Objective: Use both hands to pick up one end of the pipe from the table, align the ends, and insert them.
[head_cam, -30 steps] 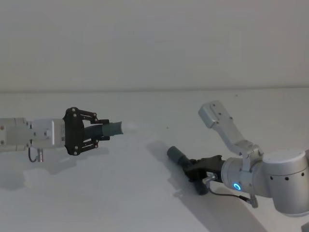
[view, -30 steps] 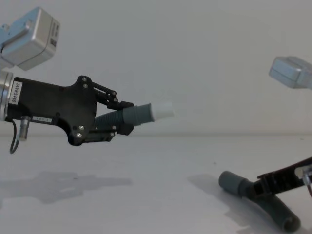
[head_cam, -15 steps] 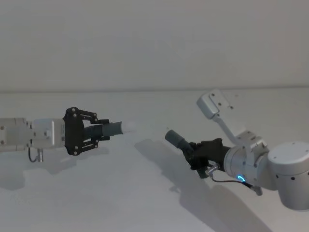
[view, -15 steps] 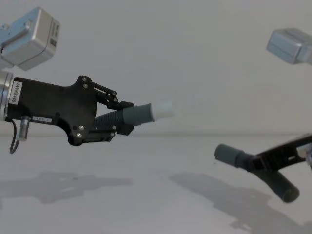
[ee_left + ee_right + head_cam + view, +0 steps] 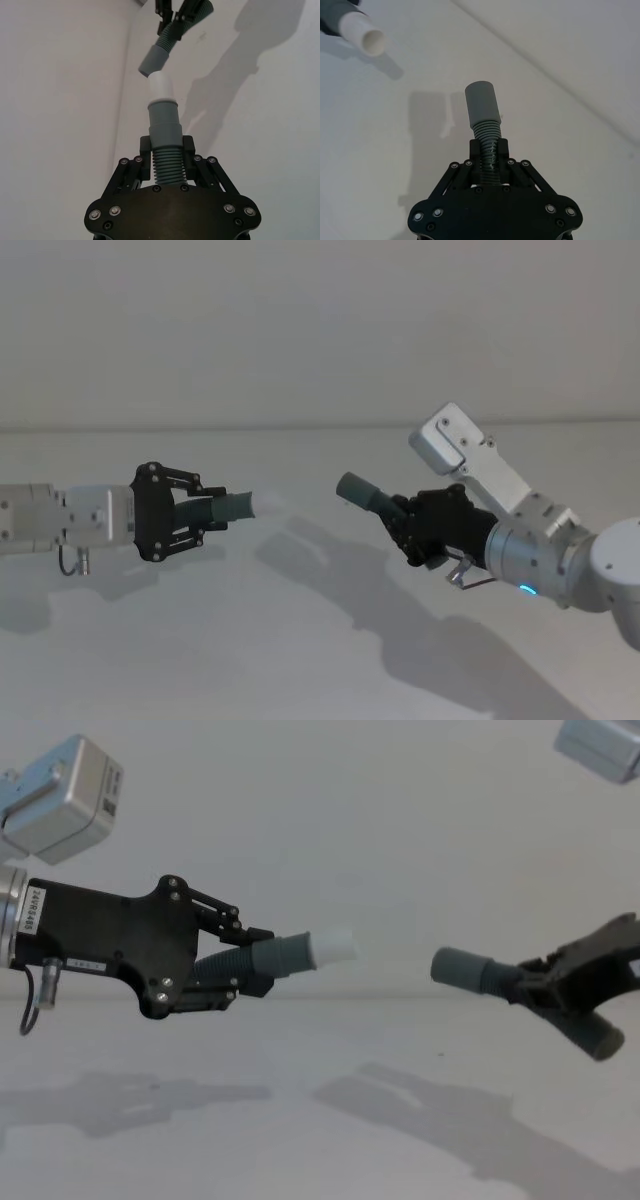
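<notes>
Pincers on both arms were each gripping one pipe piece, both held clear above the table (image 5: 300, 1120). We noted the left pincer (image 5: 245, 965) closed on the ribbed section of the white-tipped pipe piece (image 5: 290, 955), at the left of the chest view, with the piece pointing roughly level toward the right. Its grey cuff and narrower white tip (image 5: 333, 946) projected past the fingers. In the left wrist view we saw the same hold (image 5: 166, 162): ribbed section between the fingers, cuff and white tip (image 5: 161, 86) extending forward.

We recorded the right pincer (image 5: 535, 988) closed on the plain pipe piece (image 5: 500, 980), at the right of the chest view. Its hollow dark grey cuff (image 5: 458, 967) pointed left toward the white tip, and the other end of the bent piece slanted down to the right behind the fingers. In the right wrist view the fingers (image 5: 476, 150) clamped the ribbed part, with the cuff (image 5: 481, 105) standing out ahead.

We observed the two ends facing each other and apart, with a clear gap between them in the chest view. The plain cuff sat slightly lower than the white tip there. In the head view the two pieces (image 5: 232, 506) (image 5: 365, 494) likewise faced each other, separated. Shadows of both arms lay on the table beneath.
</notes>
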Controlling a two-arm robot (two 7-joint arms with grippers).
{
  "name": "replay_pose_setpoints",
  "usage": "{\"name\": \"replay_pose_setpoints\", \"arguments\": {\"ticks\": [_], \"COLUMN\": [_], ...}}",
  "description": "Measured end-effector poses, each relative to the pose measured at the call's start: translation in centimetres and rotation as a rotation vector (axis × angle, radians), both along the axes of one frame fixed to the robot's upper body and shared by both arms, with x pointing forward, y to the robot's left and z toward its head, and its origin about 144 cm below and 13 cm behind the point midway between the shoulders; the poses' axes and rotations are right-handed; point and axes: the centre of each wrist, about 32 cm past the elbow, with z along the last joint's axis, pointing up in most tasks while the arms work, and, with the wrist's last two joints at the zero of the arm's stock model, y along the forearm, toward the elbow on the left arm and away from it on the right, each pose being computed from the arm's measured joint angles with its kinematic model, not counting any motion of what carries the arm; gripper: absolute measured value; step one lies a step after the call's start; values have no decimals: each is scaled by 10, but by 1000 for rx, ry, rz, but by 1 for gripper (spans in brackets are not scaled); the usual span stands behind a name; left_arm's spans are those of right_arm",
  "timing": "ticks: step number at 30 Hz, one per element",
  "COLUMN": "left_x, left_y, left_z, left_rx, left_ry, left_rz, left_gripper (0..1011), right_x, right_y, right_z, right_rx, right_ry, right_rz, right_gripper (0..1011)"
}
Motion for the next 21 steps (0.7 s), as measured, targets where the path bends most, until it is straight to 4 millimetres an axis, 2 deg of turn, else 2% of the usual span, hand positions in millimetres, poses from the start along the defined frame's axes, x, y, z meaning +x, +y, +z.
{"name": "replay_pose_setpoints", "arguments": {"ticks": [21], "left_x": [0], "left_y": [0], "left_z": [0], "left_rx": [0], "left_ry": [0], "left_rz": [0], "left_gripper": [333], "right_x": [3], "right_y": [-33], "right_z": [30], "right_rx": [-238], "right_ry": [-271], "right_rz": [343], "right_gripper": [173]}}
